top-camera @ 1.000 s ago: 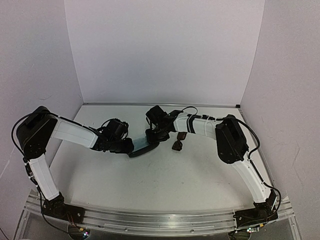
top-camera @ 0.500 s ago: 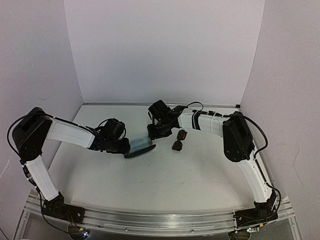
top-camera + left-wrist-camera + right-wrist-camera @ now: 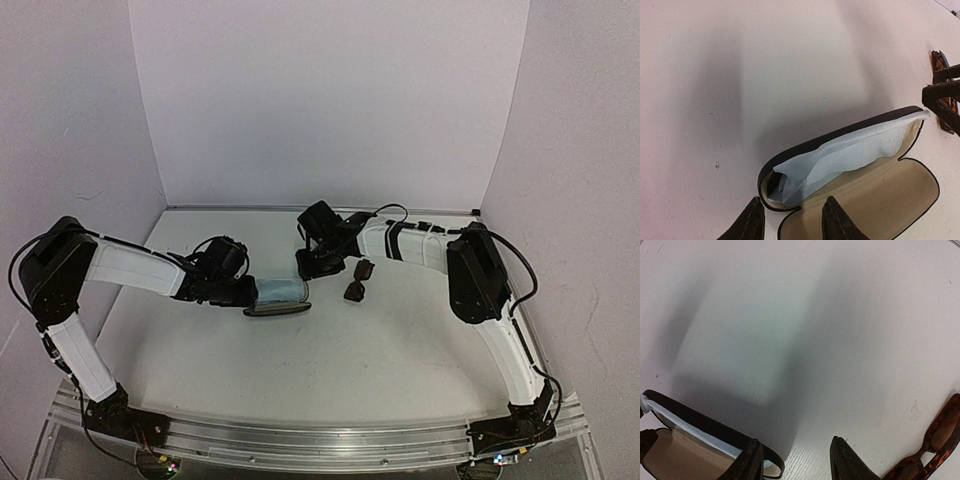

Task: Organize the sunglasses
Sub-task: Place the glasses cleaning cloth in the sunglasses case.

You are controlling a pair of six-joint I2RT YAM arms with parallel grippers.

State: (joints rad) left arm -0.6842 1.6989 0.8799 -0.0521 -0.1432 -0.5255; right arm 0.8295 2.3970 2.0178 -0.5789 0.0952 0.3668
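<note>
The black oval case [image 3: 840, 137] lies open on the table, tan lining up, with the light blue cloth [image 3: 840, 157] bunched in its far half. My left gripper [image 3: 792, 222] is open; its fingers straddle the near end of the case, one outside the rim and one over the tan lining. My right gripper [image 3: 797, 465] is open and empty just past the case's other end [image 3: 705, 425]. The folded brownish sunglasses [image 3: 935, 445] lie on the table to the right of that gripper. From above, the case [image 3: 280, 300] sits between both grippers and the sunglasses [image 3: 355, 283] lie right of it.
White walls close in the back and both sides of the white table [image 3: 330, 360]. Both forearms stretch across the table's middle from either side. A metal rail [image 3: 320, 435] runs along the near edge.
The case has swung from slanted to level and now lies open with the blue cloth showing. My right gripper has barely moved. The sunglasses have not moved.
</note>
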